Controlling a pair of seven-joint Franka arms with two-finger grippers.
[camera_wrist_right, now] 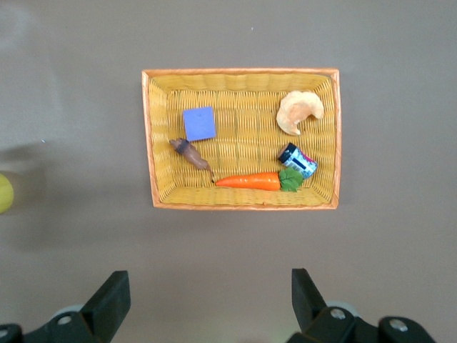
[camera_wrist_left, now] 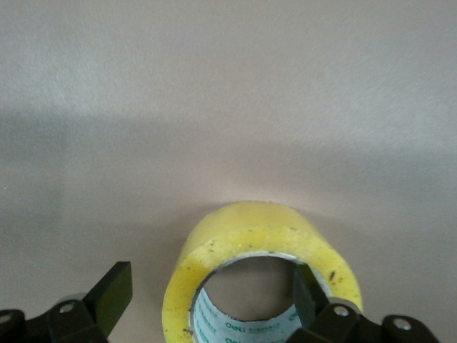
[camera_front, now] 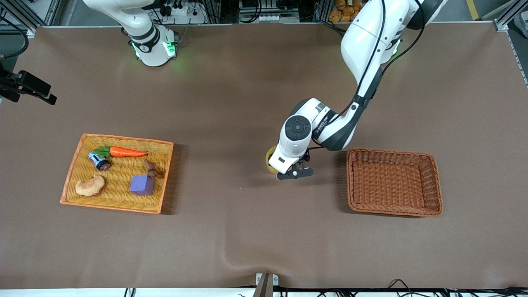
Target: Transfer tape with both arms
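The tape [camera_front: 270, 158], a yellowish roll with a grey-white core, lies on the brown table near its middle, mostly hidden under the left arm's wrist. My left gripper [camera_front: 294, 173] is down at it and open. In the left wrist view the tape [camera_wrist_left: 250, 229] fills the lower middle. One finger [camera_wrist_left: 305, 289] is in the roll's hole and the other finger [camera_wrist_left: 114, 289] is outside it, so the left gripper [camera_wrist_left: 211, 286] straddles the ring's wall. My right gripper [camera_wrist_right: 208, 286] hangs open and empty high over the table beside the yellow tray [camera_wrist_right: 151, 143]; the tape [camera_wrist_right: 3, 193] shows at the picture's edge.
The orange-rimmed yellow tray [camera_front: 72, 169] toward the right arm's end holds a carrot [camera_front: 126, 152], a small can [camera_front: 99, 161], a purple cube [camera_front: 142, 185], a pale orange toy [camera_front: 90, 186] and a brown piece [camera_front: 150, 168]. A brown wicker basket [camera_front: 433, 181] stands toward the left arm's end.
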